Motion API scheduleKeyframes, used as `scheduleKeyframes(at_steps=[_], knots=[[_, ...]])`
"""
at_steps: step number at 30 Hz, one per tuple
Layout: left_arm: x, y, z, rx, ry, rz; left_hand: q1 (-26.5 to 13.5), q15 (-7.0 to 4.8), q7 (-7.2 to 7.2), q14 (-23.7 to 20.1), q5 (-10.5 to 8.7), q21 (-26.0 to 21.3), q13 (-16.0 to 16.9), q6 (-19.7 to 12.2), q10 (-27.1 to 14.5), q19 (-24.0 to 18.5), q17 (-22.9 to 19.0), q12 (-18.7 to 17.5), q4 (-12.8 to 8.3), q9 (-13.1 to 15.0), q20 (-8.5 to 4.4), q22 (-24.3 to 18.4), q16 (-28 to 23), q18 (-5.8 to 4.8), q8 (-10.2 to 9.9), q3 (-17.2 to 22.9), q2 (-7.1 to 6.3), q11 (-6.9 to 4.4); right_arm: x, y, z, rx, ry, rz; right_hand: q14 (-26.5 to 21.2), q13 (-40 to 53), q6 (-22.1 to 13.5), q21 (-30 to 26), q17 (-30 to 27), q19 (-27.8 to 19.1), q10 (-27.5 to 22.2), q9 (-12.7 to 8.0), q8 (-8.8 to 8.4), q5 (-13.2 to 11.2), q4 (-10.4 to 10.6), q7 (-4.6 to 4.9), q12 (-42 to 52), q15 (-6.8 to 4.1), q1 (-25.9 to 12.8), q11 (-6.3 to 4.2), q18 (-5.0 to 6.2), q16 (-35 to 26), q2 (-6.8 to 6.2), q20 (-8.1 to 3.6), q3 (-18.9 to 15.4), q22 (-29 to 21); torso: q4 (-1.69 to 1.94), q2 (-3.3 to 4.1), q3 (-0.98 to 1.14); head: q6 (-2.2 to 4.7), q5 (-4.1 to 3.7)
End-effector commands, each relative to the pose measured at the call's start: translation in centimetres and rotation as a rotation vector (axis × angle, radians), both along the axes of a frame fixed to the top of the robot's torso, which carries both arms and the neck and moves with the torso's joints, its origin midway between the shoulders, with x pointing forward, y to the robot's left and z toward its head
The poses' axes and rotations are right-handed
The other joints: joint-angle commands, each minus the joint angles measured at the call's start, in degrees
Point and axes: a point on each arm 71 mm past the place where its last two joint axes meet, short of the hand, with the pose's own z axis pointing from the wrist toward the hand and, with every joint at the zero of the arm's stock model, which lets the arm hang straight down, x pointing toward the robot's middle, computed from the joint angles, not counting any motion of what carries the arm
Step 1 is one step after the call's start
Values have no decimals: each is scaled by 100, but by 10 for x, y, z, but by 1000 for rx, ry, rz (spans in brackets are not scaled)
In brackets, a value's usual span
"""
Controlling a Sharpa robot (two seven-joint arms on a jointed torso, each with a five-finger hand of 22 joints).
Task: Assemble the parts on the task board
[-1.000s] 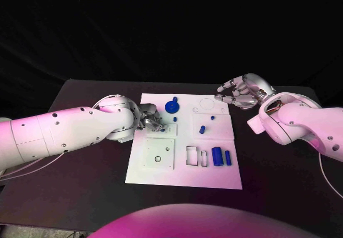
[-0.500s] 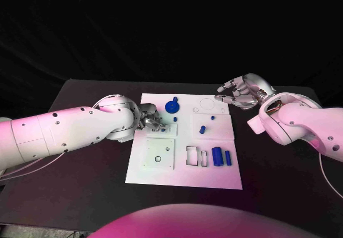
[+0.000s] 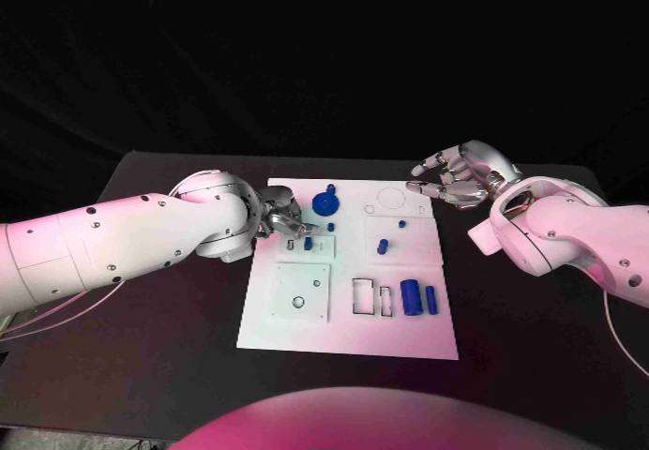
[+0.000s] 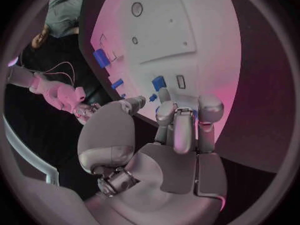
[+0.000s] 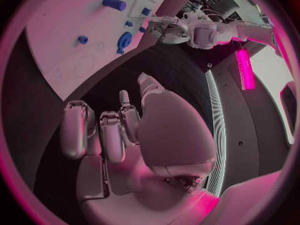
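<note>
The white task board [image 3: 406, 323] lies in the middle of the table. My left hand [image 3: 281, 217] hovers at the board's left edge, fingers bent toward it and holding nothing. Just in front of the fingers [image 4: 181, 120] a small blue part [image 3: 309, 243] stands beside an empty slot [image 3: 291, 244]; the left wrist view shows the same part [image 4: 159, 82] and slot [image 4: 180, 81]. A round blue part [image 3: 324, 201] sits at the far side. My right hand [image 3: 458, 175] hangs loosely curled and empty above the board's far right corner.
Small blue pegs [image 3: 383, 246] dot the board's middle, and two blue cylinders [image 3: 410, 296] lie by rectangular cutouts [image 3: 363, 293] near the front. A black-edged round hole is in a raised square plate. Dark table surrounds the board.
My left hand has drawn back toward the far left, uncovering the small blue part and the slot beside it. The right hand has stayed still.
</note>
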Motion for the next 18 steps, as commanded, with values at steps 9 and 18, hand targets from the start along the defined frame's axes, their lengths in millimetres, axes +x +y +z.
scheduleKeyframes(at_steps=[9,18], knots=[[34,21,53,-27,29,25,432,190,268,216,36,-254,-478,-522,-468,-298,108,-310,20,-354,135,-436,-72,-18,-606,-338,49,247,1,0,-1,-9,-2,10,417,178,-32,-26,735,-55,-35,6,35,-5,5,-1,-14,-54,-67,-11,73,-27,9,1,9,401,-3,7,9,57,16],[58,32,51,84,57,25,491,227,307,189,34,-289,-594,-534,-575,-341,51,-377,24,-429,165,-491,-101,-7,-684,-380,78,286,1,2,-1,-9,-2,13,418,180,-39,-25,738,-51,-33,7,47,-4,1,-3,-12,-55,-94,-12,72,-27,11,1,7,404,12,18,-8,77,23]])
